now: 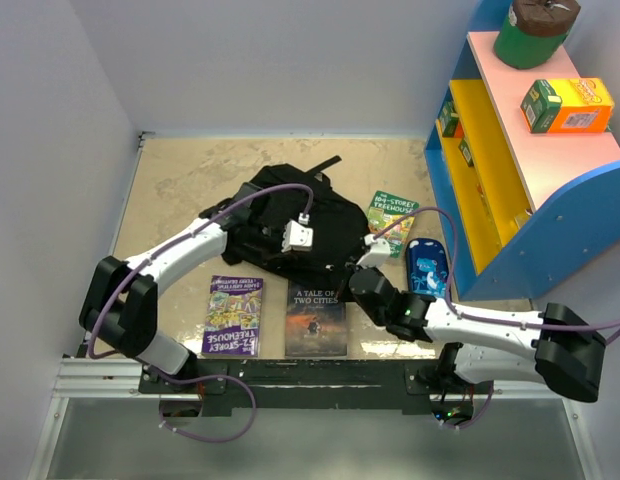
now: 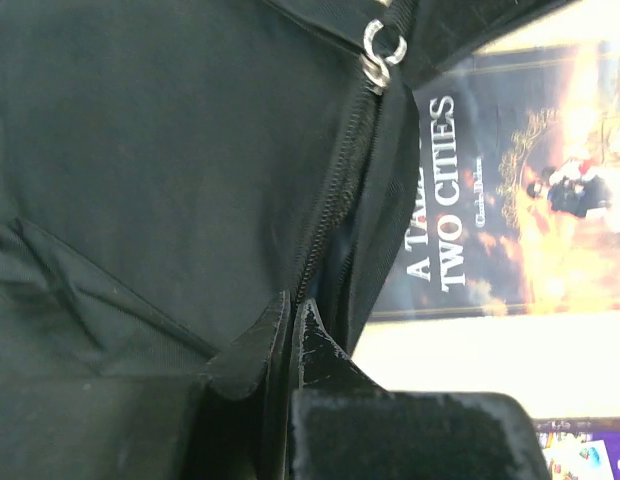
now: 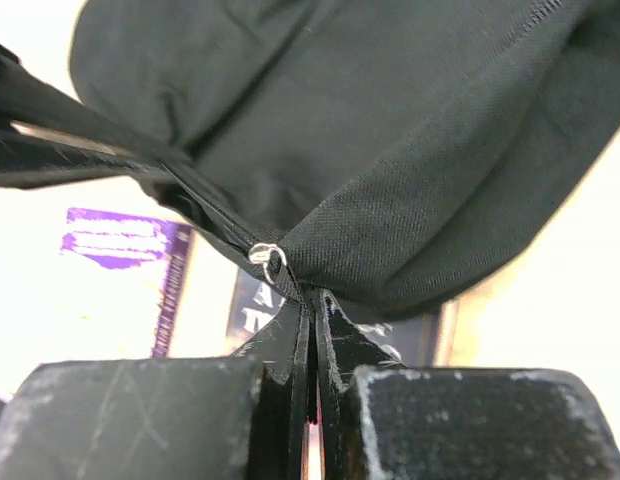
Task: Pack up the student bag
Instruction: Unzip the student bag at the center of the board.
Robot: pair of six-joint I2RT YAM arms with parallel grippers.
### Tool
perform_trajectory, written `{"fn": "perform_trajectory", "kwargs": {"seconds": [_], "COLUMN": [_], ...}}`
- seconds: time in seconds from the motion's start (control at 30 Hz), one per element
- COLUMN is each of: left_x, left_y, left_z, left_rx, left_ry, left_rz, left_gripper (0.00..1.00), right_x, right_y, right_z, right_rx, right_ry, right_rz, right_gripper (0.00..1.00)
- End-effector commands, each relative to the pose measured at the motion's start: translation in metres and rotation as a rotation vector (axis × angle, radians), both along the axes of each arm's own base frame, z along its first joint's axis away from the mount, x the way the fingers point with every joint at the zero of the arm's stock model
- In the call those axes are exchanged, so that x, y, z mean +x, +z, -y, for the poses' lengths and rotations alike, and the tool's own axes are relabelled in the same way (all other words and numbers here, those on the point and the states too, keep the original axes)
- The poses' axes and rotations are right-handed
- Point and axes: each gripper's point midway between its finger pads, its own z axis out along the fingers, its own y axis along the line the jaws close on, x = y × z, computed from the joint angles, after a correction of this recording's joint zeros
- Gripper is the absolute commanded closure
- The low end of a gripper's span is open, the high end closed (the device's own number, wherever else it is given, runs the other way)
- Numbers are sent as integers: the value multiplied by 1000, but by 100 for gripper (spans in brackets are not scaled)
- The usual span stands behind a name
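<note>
The left gripper (image 2: 293,308) held its jaws pinched shut on the student bag (image 1: 275,210), at the fabric beside the zipper (image 2: 335,190). The right gripper (image 3: 312,300) was clamped on a fold of the bag by a small metal ring (image 3: 267,257). Both arms bent inward over the beige counter (image 1: 180,175). The bag lay mid-counter, behind a Two Cities book (image 1: 316,318), with a blue shelf (image 1: 510,215) at right.

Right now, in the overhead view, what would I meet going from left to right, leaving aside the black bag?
Purple paperback book → dark "A Tale of Two Cities" book → green paperback book → blue-black pencil case → blue and yellow shelf unit.
</note>
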Motion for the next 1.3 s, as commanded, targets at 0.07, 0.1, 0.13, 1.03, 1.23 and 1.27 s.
{"fn": "perform_trajectory", "kwargs": {"seconds": [0.07, 0.1, 0.13, 1.03, 1.23, 1.27], "left_x": [19, 28, 34, 10, 17, 24], "left_y": [-26, -26, -24, 26, 5, 2], "left_z": [-86, -98, -105, -28, -12, -14], "left_rx": [257, 277, 281, -60, -50, -35], "left_ry": [159, 199, 227, 187, 167, 192], "left_rz": [93, 108, 116, 29, 44, 65], "left_gripper": [100, 100, 100, 36, 35, 35], "right_x": [31, 34, 38, 74, 70, 69], "right_y": [2, 1, 4, 0, -2, -2], "right_z": [24, 22, 20, -97, -94, -94], "right_rx": [-120, -119, -112, 62, 49, 51], "right_ry": [-79, -75, -74, 161, 178, 179], "right_rz": [36, 33, 41, -13, -17, -18], "right_gripper": [100, 100, 100, 100, 100, 100]}}
